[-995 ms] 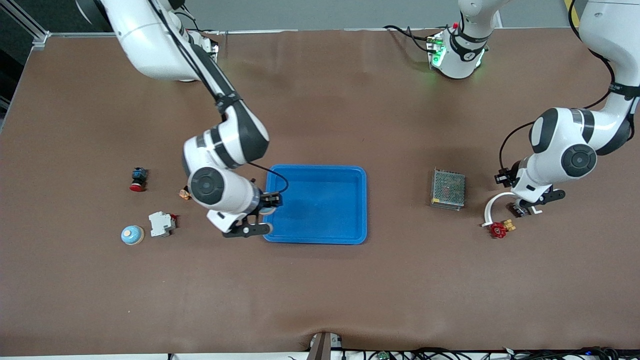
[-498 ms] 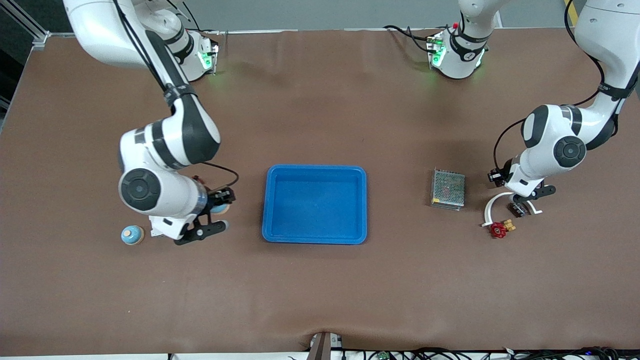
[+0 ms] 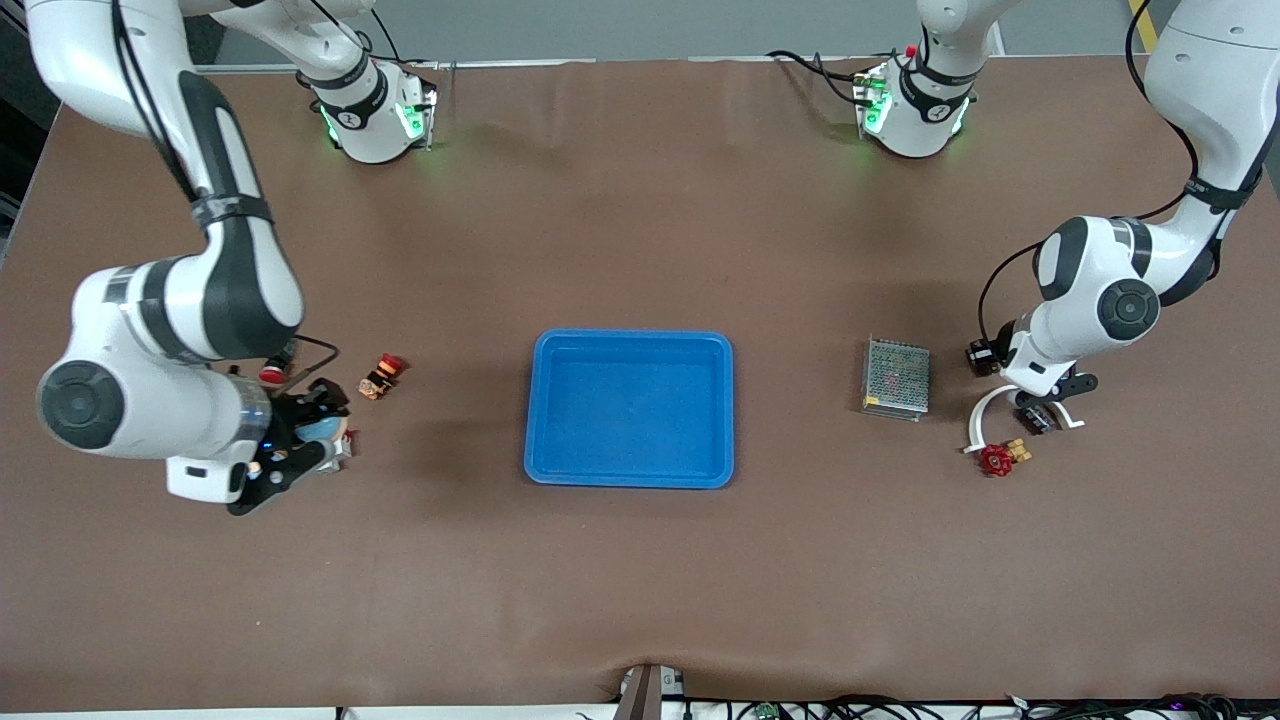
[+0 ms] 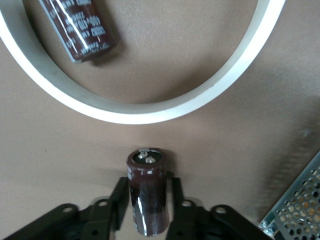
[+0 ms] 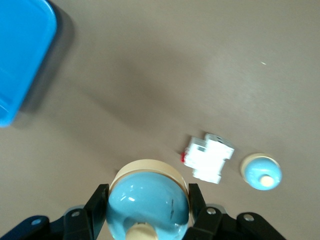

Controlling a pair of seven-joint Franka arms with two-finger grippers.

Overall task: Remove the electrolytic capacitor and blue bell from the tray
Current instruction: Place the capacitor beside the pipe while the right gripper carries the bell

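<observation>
Brown mat [image 3: 640, 580] covers table, slightly wrinkled. Grey wall strip along top edge. Cables [image 3: 900, 708] along table's near edge.

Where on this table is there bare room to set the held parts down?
The blue tray is bare inside, with open cloth between it and the metal box. It is crowded by the white ring under the left gripper, and around the right gripper.

Two glossy white arms with black joint bands and round dark caps, thin black cables looping near each wrist, green lights glowing on both bases, black pincer fingers [image 5: 97, 207], possibly with small screw holes
</observation>
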